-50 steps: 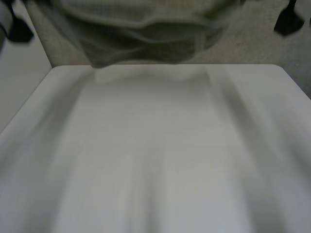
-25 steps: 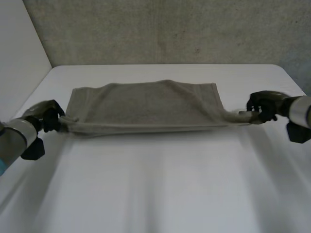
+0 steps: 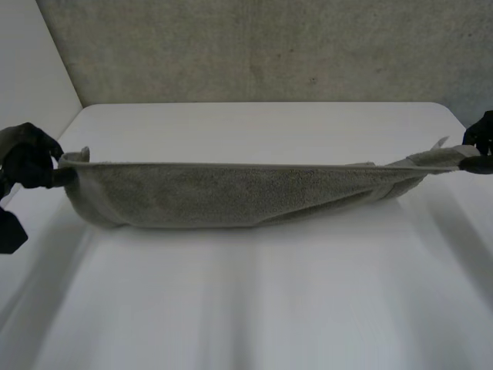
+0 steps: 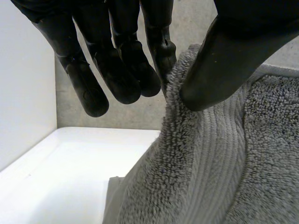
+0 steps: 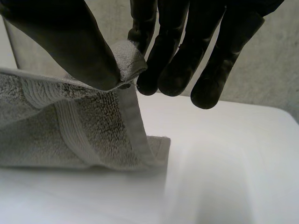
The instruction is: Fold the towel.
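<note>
The left hand (image 4: pixel 112 70) pinches one end corner of the towel (image 3: pixel 231 193) between thumb and fingertips, out at 9 o'clock over the worktop (image 3: pixel 246 308). The right hand (image 5: pixel 177 56) grips the opposite end corner the same way at 3 o'clock. Between them the grey towel hangs as a long taut band across the middle. It seems doubled along its length, with its top edge nearly straight and its belly sagging toward 6 o'clock. Whether that belly touches the worktop I cannot tell. The step looks like laying the stretched band down flat. To do it well, both hands probably need to come down level and at the same pace, with just enough pull to avoid slack wrinkles. The sagging edge should touch first so the upper edge can be draped toward 12 o'clock. The pinches are shallow, near the hem, so pulling harder could slip a corner free.
</note>
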Controlling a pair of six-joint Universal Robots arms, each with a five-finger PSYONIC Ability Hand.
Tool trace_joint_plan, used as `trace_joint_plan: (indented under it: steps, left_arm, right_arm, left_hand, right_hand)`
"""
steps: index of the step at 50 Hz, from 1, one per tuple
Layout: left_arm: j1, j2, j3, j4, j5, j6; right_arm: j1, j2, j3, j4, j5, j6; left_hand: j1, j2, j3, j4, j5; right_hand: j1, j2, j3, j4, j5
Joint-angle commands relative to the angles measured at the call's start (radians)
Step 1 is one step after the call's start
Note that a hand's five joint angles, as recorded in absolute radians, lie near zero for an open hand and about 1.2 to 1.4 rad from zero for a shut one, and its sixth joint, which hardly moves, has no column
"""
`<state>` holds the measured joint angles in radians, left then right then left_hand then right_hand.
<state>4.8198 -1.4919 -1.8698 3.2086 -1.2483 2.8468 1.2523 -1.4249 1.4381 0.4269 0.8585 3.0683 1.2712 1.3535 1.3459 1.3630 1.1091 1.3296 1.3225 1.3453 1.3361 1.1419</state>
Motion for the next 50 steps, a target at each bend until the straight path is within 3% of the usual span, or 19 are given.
trace_joint_plan:
  steps: [1, 7, 15, 17, 27, 29, 30, 31, 32, 33, 34, 35, 36, 37, 50]
  left_arm:
    - [-0.054, -0.258, 0.182, 0.034, -0.010, -0.041]
    - [-0.113, -0.505, 0.398, 0.017, -0.051, -0.049]
    - [-0.159, -0.735, 0.659, -0.033, -0.154, -0.043]
    - [-0.166, -0.769, 0.704, -0.042, -0.160, -0.043]
    - [-0.186, -0.893, 0.871, -0.061, -0.194, -0.044]
    - [-0.196, -0.916, 0.891, -0.061, -0.194, -0.043]
    - [-0.196, -0.916, 0.891, -0.061, -0.194, -0.043]
    - [-0.199, -0.927, 0.897, -0.061, -0.192, -0.043]
    - [-0.199, -0.927, 0.897, -0.061, -0.192, -0.043]
    - [-0.201, -0.933, 0.899, -0.061, -0.192, -0.043]
    - [-0.203, -0.938, 0.900, -0.061, -0.195, -0.043]
    - [-0.203, -0.938, 0.900, -0.061, -0.195, -0.043]
    - [-0.203, -0.939, 0.900, -0.059, -0.197, -0.043]
    - [-0.203, -0.939, 0.903, -0.059, -0.198, -0.044]
    - [-0.198, -0.845, 0.899, -0.061, -0.194, -0.043]
  right_arm:
    - [0.178, 0.252, -0.213, -0.056, 0.129, 0.145]
    - [0.291, 0.463, -0.430, -0.040, 0.269, 0.165]
    - [0.374, 0.613, -0.607, -0.042, 0.355, 0.193]
    - [0.403, 0.684, -0.700, -0.043, 0.436, 0.205]
    - [0.463, 0.845, -0.896, -0.043, 0.556, 0.210]
    - [0.467, 0.859, -0.912, -0.043, 0.577, 0.208]
    - [0.469, 0.871, -0.923, -0.043, 0.594, 0.208]
    - [0.469, 0.871, -0.923, -0.043, 0.594, 0.208]
    - [0.469, 0.882, -0.930, -0.043, 0.603, 0.208]
    - [0.475, 0.886, -0.932, -0.043, 0.603, 0.210]
    - [0.475, 0.886, -0.932, -0.043, 0.603, 0.210]
    - [0.484, 0.890, -0.933, -0.048, 0.599, 0.210]
    - [0.489, 0.890, -0.940, -0.053, 0.597, 0.210]
    - [0.489, 0.890, -0.940, -0.053, 0.597, 0.210]
    - [0.510, 0.765, -1.033, -0.042, 0.602, 0.236]
  left_hand:
    - [0.125, 0.043, 0.050, 0.033, 0.113]
    - [0.125, 0.043, 0.050, 0.033, 0.113]
    - [0.125, 0.043, 0.050, 0.033, 0.113]
    - [0.125, 0.043, 0.050, 0.033, 0.113]
    - [0.125, 0.043, 0.050, 0.033, 0.113]
    - [-0.131, -0.214, -0.206, -0.223, -0.144]
    - [-0.133, -0.215, -0.208, -0.225, -0.145]
    - [-0.386, -0.468, -0.460, -0.478, -0.398]
    - [-0.388, -0.471, -0.463, -0.480, -0.401]
    - [-0.606, -0.689, -0.681, -0.698, -0.619]
    - [-0.757, -0.839, -0.831, -0.848, -0.769]
    - [-0.758, -0.840, -0.833, -0.850, -0.771]
    - [-0.895, -0.977, -0.970, -0.987, -0.907]
    - [-1.053, -1.135, -1.128, -1.145, -1.066]
    - [-1.072, -1.155, -1.147, -1.164, -1.085]
  right_hand:
    - [0.067, 0.074, 0.051, 0.060, 0.080]
    - [0.067, 0.074, 0.051, 0.060, 0.080]
    - [0.067, 0.074, 0.051, 0.060, 0.080]
    - [0.067, 0.074, 0.051, 0.060, 0.080]
    - [0.067, 0.074, 0.051, 0.060, 0.080]
    - [0.067, 0.074, 0.051, 0.060, 0.080]
    - [0.067, 0.074, 0.051, 0.060, 0.080]
    - [0.067, 0.074, 0.051, 0.060, 0.080]
    - [0.067, 0.074, 0.051, 0.060, 0.080]
    - [-0.322, -0.315, -0.337, -0.328, -0.309]
    - [-0.326, -0.319, -0.341, -0.332, -0.312]
    - [-0.887, -0.880, -0.902, -0.893, -0.873]
    - [-1.155, -1.148, -1.171, -1.162, -1.142]
    - [-1.155, -1.148, -1.171, -1.162, -1.142]
    - [-1.155, -1.148, -1.171, -1.162, -1.142]
